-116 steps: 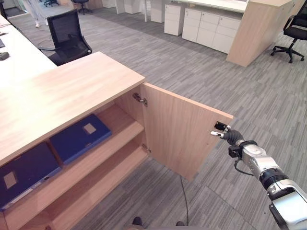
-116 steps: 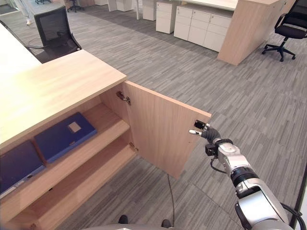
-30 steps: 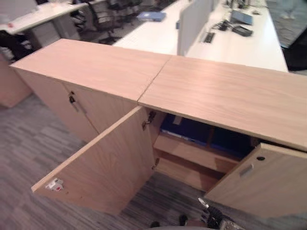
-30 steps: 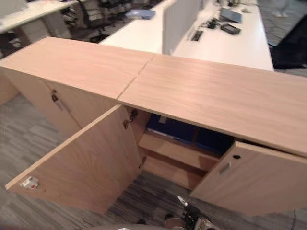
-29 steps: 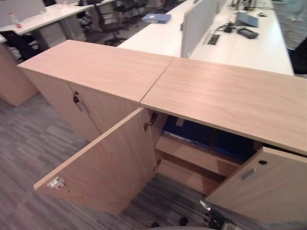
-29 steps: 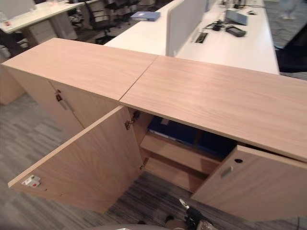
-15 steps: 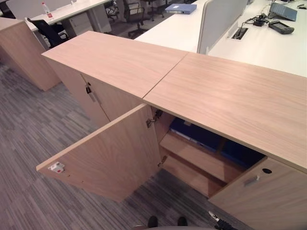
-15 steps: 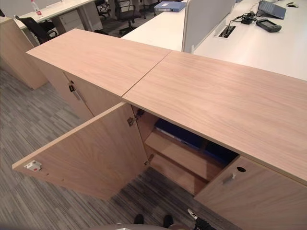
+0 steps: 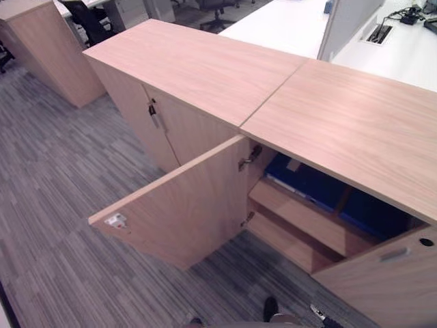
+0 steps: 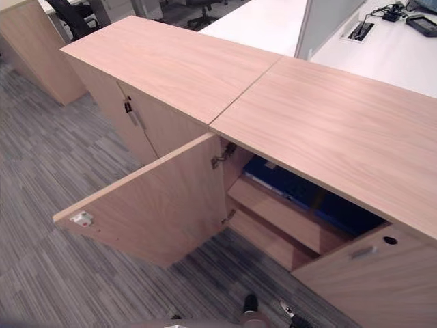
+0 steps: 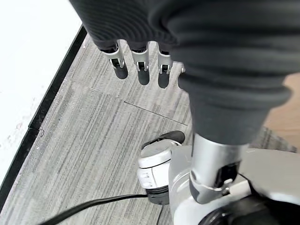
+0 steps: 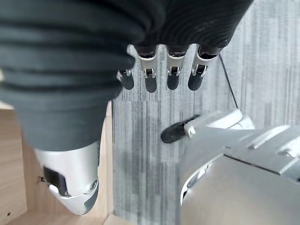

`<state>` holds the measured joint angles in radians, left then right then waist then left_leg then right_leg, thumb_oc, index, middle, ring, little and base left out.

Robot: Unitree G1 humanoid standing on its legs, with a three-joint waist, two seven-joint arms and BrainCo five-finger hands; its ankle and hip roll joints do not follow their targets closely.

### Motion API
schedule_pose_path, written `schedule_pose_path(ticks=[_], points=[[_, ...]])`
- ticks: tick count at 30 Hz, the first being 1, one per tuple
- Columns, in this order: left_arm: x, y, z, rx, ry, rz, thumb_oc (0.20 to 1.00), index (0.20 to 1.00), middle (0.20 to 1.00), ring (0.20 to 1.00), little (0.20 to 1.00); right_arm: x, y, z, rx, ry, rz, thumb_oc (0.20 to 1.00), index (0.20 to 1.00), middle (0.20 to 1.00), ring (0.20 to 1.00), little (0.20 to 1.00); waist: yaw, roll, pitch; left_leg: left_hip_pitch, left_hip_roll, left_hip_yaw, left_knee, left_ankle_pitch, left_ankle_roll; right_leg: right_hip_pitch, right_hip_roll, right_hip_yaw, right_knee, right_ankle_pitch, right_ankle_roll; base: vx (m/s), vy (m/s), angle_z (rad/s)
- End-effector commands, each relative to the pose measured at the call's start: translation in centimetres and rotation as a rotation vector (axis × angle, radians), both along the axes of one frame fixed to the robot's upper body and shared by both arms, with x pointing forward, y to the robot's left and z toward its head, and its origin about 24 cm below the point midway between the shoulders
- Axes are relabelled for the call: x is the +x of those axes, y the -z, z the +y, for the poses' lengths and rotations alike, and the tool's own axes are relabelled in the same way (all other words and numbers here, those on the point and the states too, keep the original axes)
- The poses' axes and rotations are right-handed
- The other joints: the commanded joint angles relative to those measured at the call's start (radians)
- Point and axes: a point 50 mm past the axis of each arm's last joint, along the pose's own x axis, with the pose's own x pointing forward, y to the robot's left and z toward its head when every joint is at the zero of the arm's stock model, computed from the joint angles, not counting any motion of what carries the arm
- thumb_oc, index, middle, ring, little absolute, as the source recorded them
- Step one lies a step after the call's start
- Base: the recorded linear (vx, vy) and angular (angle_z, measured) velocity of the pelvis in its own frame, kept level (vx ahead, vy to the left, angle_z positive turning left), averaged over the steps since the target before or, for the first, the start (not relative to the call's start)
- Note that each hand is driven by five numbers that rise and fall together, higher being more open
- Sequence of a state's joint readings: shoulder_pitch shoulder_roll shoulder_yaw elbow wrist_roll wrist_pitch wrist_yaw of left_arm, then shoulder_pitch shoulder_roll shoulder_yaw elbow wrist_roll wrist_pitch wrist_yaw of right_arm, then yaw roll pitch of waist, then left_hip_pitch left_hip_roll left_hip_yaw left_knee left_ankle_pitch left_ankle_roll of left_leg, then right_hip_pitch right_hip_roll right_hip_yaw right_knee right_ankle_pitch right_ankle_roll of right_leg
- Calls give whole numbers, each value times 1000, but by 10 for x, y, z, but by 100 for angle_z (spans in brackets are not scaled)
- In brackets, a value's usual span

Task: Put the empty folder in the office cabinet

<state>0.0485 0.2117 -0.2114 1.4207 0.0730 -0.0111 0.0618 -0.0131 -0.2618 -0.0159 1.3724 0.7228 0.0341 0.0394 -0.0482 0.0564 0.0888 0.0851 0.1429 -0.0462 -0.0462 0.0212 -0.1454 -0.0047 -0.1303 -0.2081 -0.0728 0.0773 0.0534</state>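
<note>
With one door of the office cabinet (image 9: 321,102) standing open and blue folders (image 9: 311,181) already lying on its upper shelf (image 9: 307,219), neither hand carries anything: the left hand (image 11: 140,65) and right hand (image 12: 164,70) hang over the grey carpet (image 9: 61,205) with fingers relaxed and apart. I judge this the fetching step; the next move calls for finding the empty folder, which I cannot pick out from those shelved
</note>
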Motion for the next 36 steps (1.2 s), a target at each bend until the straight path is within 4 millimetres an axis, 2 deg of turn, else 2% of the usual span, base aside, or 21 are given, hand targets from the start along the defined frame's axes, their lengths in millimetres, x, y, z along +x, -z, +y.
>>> schedule_pose_path(ticks=[1,3,6,10,13,16,17,18,21,22,23,24,25,27,28,29,30,31,32,33,36], points=[[12,-1,-1,2,27,-35,1000,1000,1000,1000,1000,4,0,0,-2,38,-9,1000,1000,1000,1000,1000,-2,18,-28,-38,50,5,-31,-15,25,-41,-12,30,88,-140,38,-50,230,15],[13,-1,-1,3,46,-33,1000,1000,1000,1000,1000,4,0,0,7,79,-26,1000,1000,1000,1000,1000,-9,26,-34,-28,24,10,-41,-44,32,-46,-42,31,82,-104,59,-90,398,21],[8,-1,1,11,28,-26,1000,1000,1000,1000,1000,8,1,6,34,150,-65,1000,1000,1000,1000,1000,-7,19,-33,-11,-44,16,-41,-95,71,-63,-98,48,67,-40,97,-118,412,0],[-4,-3,11,40,-28,1,1000,1000,1000,1000,1000,28,-1,16,79,207,-141,1000,1000,1000,1000,1000,7,2,-10,-4,-127,60,-33,-125,128,-107,-153,75,26,55,139,-163,379,-35],[-5,-4,18,60,-51,-4,1000,1000,1000,1000,1000,38,-3,18,88,231,-178,1000,1000,1000,1000,1000,20,8,14,-26,-136,80,-16,-119,146,-127,-147,67,79,15,132,-182,152,-43],[-6,-7,28,97,-72,-5,1000,1000,1000,1000,1000,43,-2,25,107,249,-194,1000,1000,1000,1000,1000,40,30,27,-42,-123,110,-13,-99,157,-103,-133,14,266,-90,93,-160,138,-44],[-9,-8,32,109,-74,5,1000,1000,1000,1000,1000,43,-2,25,102,260,-196,1000,1000,1000,1000,1000,51,24,21,-48,-125,122,-18,-92,155,-79,-126,-6,253,-108,89,-83,15,-28],[-6,-11,41,136,-102,-15,1000,1000,1000,1000,1000,42,-2,27,94,267,-198,1000,1000,1000,1000,1000,75,3,0,-48,-136,151,-32,-95,147,-23,-126,-114,170,-101,92,-26,-60,-24],[7,-14,46,159,-115,-64,1000,1000,1000,1000,1000,33,1,28,87,277,-160,1000,1000,1000,1000,1000,74,-16,-30,-44,-133,167,-37,-96,142,5,-92,-102,95,-97,92,44,-85,-48],[18,-15,45,163,-119,-111,1000,1000,1000,1000,1000,29,2,28,80,282,-140,1000,1000,1000,1000,1000,75,-25,-47,-35,-126,182,-41,-97,136,18,-73,-82,52,-85,95,62,-47,-34],[18,-15,45,163,-119,-111,1000,1000,1000,1000,1000,29,2,28,80,282,-140,1000,1000,1000,1000,1000,76,-25,-47,-34,-126,182,-41,-97,136,19,-73,-82,51,-84,95,81,-84,-12],[34,-16,42,163,-105,-169,1000,1000,1000,1000,1000,27,3,30,84,286,-137,1000,1000,1000,1000,1000,71,-34,-54,-33,-123,183,-41,-93,132,27,-65,-79,31,-77,93,31,-53,-26],[41,-17,42,163,-101,-188,1000,1000,1000,1000,1000,26,3,30,84,289,-132,1000,1000,1000,1000,1000,68,-37,-56,-30,-122,181,-41,-93,130,33,-61,-76,21,-76,93,57,-88,-17],[63,-19,36,150,-78,-261,1000,1000,1000,1000,1000,12,5,30,73,292,-92,1000,1000,1000,1000,1000,58,-47,-61,-12,-112,179,-41,-96,120,63,-48,-76,-8,-78,92,48,-66,3],[64,-19,36,150,-78,-261,1000,1000,1000,1000,1000,12,5,30,73,292,-92,1000,1000,1000,1000,1000,57,-47,-63,-15,-113,178,-41,-94,120,61,-49,-77,-9,-76,92,55,-31,8],[99,-56,100,233,-108,-335,1000,1000,1000,1000,1000,5,3,14,50,270,-92,1000,1000,1000,1000,1000,47,-37,-73,-7,-105,181,-41,-95,115,66,-44,-67,-14,-78,95,36,-7,1],[100,-56,101,235,-108,-336,1000,1000,1000,1000,1000,6,3,15,52,270,-93,1000,1000,1000,1000,1000,47,-39,-72,-6,-106,182,-41,-95,115,67,-44,-67,-14,-78,95,63,-13,-6],[143,-73,98,260,-53,-465,1000,1000,1000,1000,1000,0,4,15,50,256,-69,1000,1000,1000,1000,1000,37,-35,-76,-2,-103,185,-41,-97,113,69,-42,-68,-14,-77,97,30,-10,-7],[171,-82,88,246,-4,-532,1000,1000,1000,1000,1000,-1,5,17,56,238,-57,1000,1000,1000,1000,1000,33,-34,-76,2,-100,188,-41,-96,112,70,-41,-66,-14,-79,98,52,-17,-3],[188,-93,88,241,9,-570,1000,1000,1000,1000,1000,-7,5,15,65,224,-37,1000,1000,1000,1000,1000,25,-32,-82,7,-96,192,-41,-97,110,70,-38,-58,-14,-81,100,45,-18,1],[195,-102,97,257,-11,-581,1000,1000,1000,1000,1000,-8,4,12,61,222,-29,1000,1000,1000,1000,1000,23,-33,-89,11,-94,197,-41,-96,109,71,-37,-51,-14,-81,102,30,-12,-14]])
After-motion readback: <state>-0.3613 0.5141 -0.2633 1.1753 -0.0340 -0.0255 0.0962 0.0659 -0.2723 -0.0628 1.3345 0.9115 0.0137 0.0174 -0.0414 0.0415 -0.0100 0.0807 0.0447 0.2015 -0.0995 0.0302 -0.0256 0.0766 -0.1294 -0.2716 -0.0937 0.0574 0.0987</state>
